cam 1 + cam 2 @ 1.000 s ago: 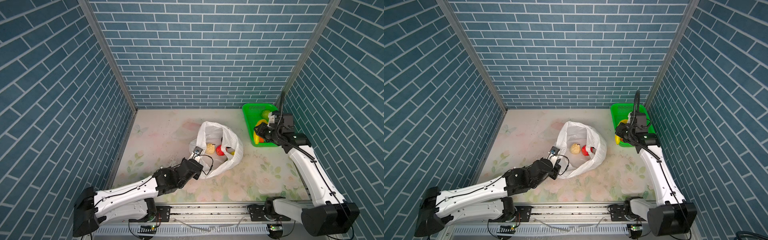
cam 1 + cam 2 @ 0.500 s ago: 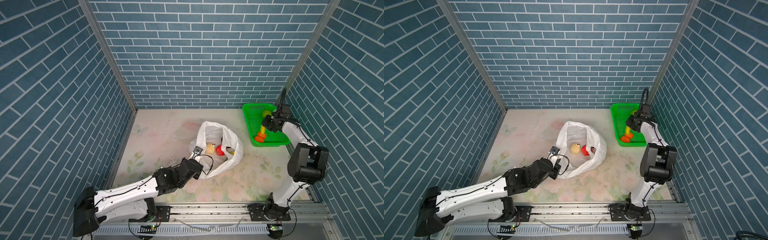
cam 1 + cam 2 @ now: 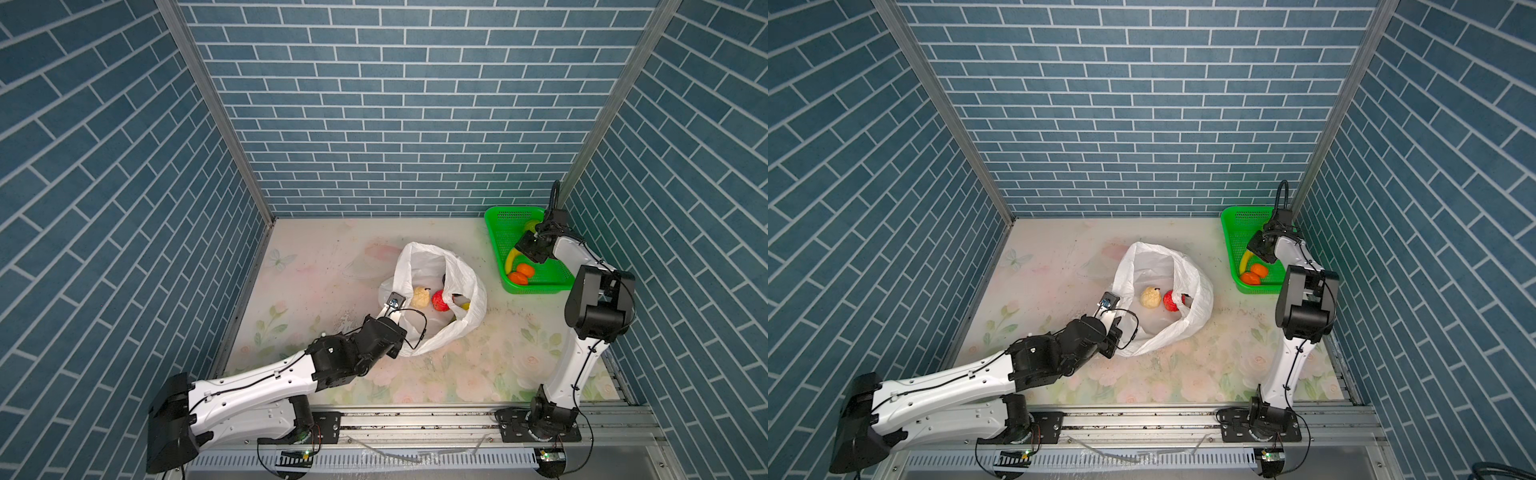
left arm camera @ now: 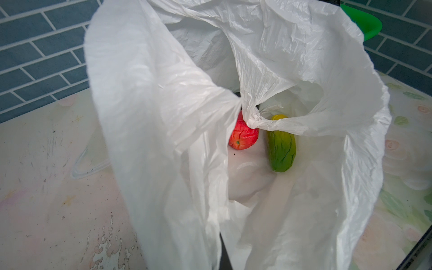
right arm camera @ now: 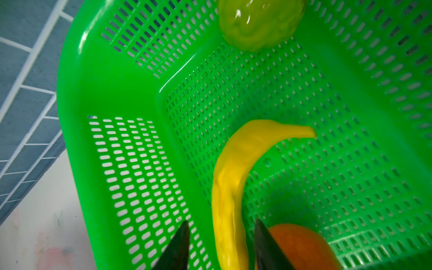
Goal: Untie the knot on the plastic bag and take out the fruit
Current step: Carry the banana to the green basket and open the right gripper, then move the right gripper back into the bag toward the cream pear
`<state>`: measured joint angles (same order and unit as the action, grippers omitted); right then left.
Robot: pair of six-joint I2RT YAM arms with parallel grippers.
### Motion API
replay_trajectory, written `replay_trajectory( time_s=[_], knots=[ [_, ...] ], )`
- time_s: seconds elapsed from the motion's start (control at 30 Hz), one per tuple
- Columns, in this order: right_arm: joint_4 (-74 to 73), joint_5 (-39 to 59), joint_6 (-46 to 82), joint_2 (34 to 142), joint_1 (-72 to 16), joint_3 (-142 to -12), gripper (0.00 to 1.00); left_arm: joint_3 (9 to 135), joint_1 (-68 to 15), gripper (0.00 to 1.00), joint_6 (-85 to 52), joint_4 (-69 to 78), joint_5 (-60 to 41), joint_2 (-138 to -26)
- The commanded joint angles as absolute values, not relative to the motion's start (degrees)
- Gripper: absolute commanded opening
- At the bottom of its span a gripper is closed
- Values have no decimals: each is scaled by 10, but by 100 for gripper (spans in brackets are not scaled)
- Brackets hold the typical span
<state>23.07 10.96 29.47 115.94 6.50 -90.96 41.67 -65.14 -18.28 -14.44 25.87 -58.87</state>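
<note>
White bag [image 3: 471, 291], green perforated basket [image 3: 513, 211], blue brick-patterned walls [image 3: 395, 104].

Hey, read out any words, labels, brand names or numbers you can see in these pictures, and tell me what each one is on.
None: no readable text in any view.
The plastic bag, the green basket and the fruit are plain.
If the robot arms carry any marking, it is too small to read.
</note>
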Motion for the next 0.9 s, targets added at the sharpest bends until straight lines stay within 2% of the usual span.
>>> replay_trajectory(
  time_s=[0.0,0.13,0.5,0.7,0.87],
  knots=[
    [239,104,285,1153,66,-919,59,431,-649,0,-185,-155,267,-591],
    [240,104,281,1143,65,-913,64,431,-649,0,-185,-158,269,-590],
    [254,119,287,1052,45,-861,64,434,-649,0,-185,-162,275,-590],
    [308,144,287,953,-11,-829,69,437,-649,0,-186,-159,276,-593],
    [367,154,297,873,-99,-809,71,438,-650,0,-186,-154,279,-598]
  ],
)
